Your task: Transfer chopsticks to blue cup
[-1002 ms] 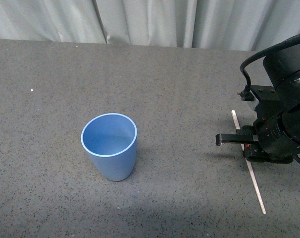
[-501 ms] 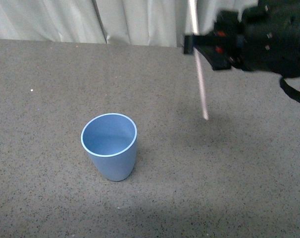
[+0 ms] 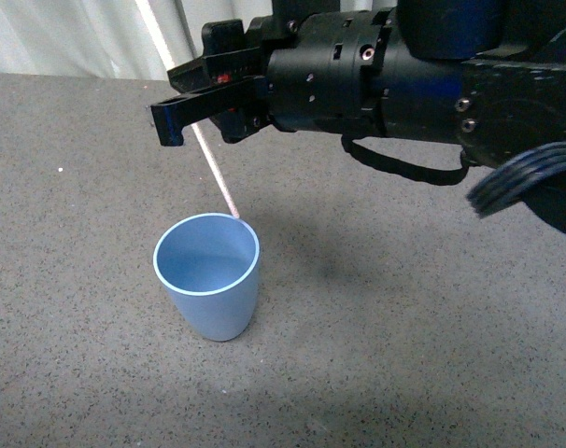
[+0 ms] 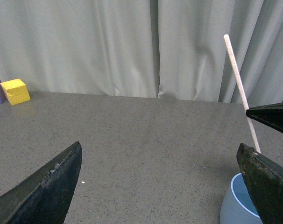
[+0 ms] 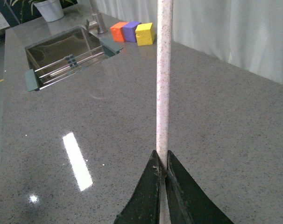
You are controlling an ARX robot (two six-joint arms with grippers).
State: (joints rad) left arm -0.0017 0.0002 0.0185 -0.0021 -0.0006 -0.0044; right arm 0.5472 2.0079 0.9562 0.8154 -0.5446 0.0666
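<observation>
The blue cup point(image 3: 206, 275) stands upright on the grey counter, left of centre in the front view. My right gripper point(image 3: 171, 123) is shut on the chopsticks point(image 3: 219, 179), one thin cream-white stick held steeply tilted. Its lower tip is just above the cup's far rim. In the right wrist view the stick point(image 5: 162, 70) runs out from between the shut fingertips of the right gripper point(image 5: 162, 158). My left gripper point(image 4: 159, 154) is open and empty. Its view shows the cup point(image 4: 235, 207) low at the side and the stick point(image 4: 239, 88) above it.
The right wrist view shows a sink point(image 5: 67, 51) with a faucet point(image 5: 97, 21) and orange point(image 5: 118, 31), purple point(image 5: 130, 31) and yellow point(image 5: 145, 33) blocks on the counter. The yellow block point(image 4: 15, 91) also shows in the left wrist view. A curtain point(image 3: 96, 37) hangs behind the counter.
My right gripper has lifted the chopsticks off the counter at the right and carried them left. The stick's tip now hangs over the cup's far rim. The cup has not moved.
</observation>
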